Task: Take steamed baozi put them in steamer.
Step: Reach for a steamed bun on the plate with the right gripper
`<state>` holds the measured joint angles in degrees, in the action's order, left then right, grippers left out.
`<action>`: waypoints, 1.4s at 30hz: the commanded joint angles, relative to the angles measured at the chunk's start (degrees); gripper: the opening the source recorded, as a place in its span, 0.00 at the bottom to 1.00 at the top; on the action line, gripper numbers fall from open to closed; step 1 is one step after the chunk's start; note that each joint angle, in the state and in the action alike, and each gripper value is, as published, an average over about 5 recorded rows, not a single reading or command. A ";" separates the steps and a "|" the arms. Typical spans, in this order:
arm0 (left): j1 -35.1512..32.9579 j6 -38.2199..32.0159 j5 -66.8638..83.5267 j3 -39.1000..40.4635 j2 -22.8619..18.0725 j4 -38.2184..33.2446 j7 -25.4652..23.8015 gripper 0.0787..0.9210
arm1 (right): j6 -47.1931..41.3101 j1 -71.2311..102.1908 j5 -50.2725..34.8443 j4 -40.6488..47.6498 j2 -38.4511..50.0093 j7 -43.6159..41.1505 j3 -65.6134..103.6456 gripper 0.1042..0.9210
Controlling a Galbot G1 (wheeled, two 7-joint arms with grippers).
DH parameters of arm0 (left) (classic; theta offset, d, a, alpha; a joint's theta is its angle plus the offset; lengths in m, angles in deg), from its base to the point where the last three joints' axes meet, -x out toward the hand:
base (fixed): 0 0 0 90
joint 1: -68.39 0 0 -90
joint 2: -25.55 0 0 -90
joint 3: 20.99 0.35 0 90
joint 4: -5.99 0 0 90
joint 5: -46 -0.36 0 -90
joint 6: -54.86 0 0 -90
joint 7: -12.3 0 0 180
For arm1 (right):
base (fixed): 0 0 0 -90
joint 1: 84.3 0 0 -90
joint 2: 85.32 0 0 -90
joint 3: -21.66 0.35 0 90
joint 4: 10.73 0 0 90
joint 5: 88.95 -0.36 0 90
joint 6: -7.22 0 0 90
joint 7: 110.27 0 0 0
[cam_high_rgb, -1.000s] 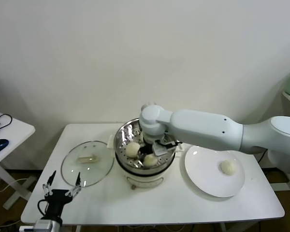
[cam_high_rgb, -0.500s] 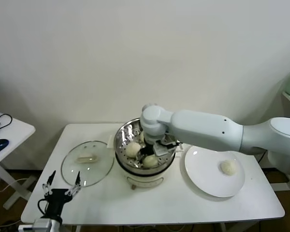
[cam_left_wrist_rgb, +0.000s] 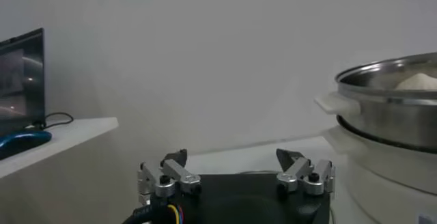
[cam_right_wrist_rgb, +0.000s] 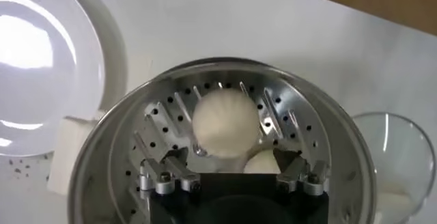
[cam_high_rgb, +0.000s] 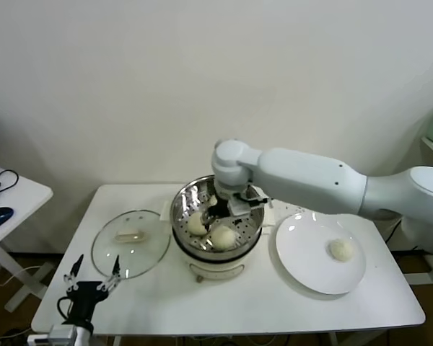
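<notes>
A white tabletop (cam_high_rgb: 260,303) carries a shiny steel steamer (cam_high_rgb: 184,204) on a white pot base. The robot's right arm reaches across so that its right hand (cam_high_rgb: 218,213) hangs just above the steamer's middle. The wrist view shows this hand's fingers (cam_right_wrist_rgb: 162,177) spread wide, with nothing between them. Directly beneath the hand, two steamed baozi sit on the perforated floor: a larger-looking bun (cam_right_wrist_rgb: 224,121) and a second bun (cam_right_wrist_rgb: 259,163) tucked partly under the hand, touching or nearly touching the first. In the head view the two buns (cam_high_rgb: 223,236) lie side by side, below the hand and towards the robot. A third may lie behind the wrist, but that is hidden.

One baozi (cam_high_rgb: 340,249) is not yet in the steamer; it rests alone on a white plate (cam_high_rgb: 303,267), well away from the hand, on the robot's right. A flat glass lid (cam_high_rgb: 130,249) lies on the opposite side of the steamer.

The left hand (cam_high_rgb: 94,277) is parked well above the tabletop's near edge, fingers apart, holding nothing.

This looks like the release step, with a bun just set down. Next, the right hand would likely need to lift clear of the rim, swing to the plate, and descend over the last bun with fingers wide before closing gently.
</notes>
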<state>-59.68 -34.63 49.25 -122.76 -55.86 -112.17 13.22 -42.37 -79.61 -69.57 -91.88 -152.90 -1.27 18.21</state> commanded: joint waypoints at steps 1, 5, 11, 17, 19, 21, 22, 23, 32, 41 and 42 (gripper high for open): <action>0.27 0.23 0.73 -0.02 0.23 -0.37 0.10 0.88 | -5.65 -8.57 -11.86 2.98 4.81 -0.55 -0.75 0.88; 0.58 0.20 0.76 0.17 0.67 -0.77 0.15 0.88 | -18.06 -16.49 -26.57 6.62 10.73 -0.85 -9.10 0.88; 0.72 -0.35 0.50 1.08 0.73 -1.83 0.34 0.88 | -35.23 -23.75 -45.58 9.05 20.89 -1.26 -19.21 0.88; 1.00 -1.62 0.12 1.33 1.03 -3.22 -0.24 0.88 | -43.10 -19.42 -46.00 9.00 33.52 0.84 -19.33 0.88; 1.20 -1.90 0.13 1.42 1.18 -3.51 -0.45 0.88 | -44.54 -14.31 -43.30 9.21 37.00 2.09 -16.21 0.88; 1.45 -2.06 0.12 1.52 1.32 -3.69 -0.59 0.88 | -45.64 -8.72 -40.61 9.17 39.86 3.21 -12.40 0.88; 1.56 -2.06 0.08 1.57 1.34 -3.72 -0.61 0.88 | -46.21 -5.96 -39.31 9.09 41.09 3.88 -10.69 0.88; 1.67 -2.03 0.02 1.63 1.34 -3.71 -0.62 0.88 | -46.63 -4.07 -38.46 9.02 41.96 4.49 -9.76 0.88; 1.44 -1.73 -1.03 2.31 0.44 -4.04 -0.63 0.88 | -45.07 6.66 -27.13 12.26 42.85 5.38 -3.82 0.88; 0.34 -1.57 -0.88 1.45 0.11 -4.71 -0.49 0.88 | -44.02 16.88 -20.62 16.02 37.71 5.74 3.68 0.88; 0.09 -1.50 -0.53 1.35 0.10 -4.89 -0.47 0.88 | -44.07 17.58 -20.51 16.77 36.97 5.94 4.15 0.88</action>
<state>-59.01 -36.12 48.33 -121.22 -55.61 -116.65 12.73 -85.01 -73.24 -96.42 -78.68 -115.35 3.45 15.57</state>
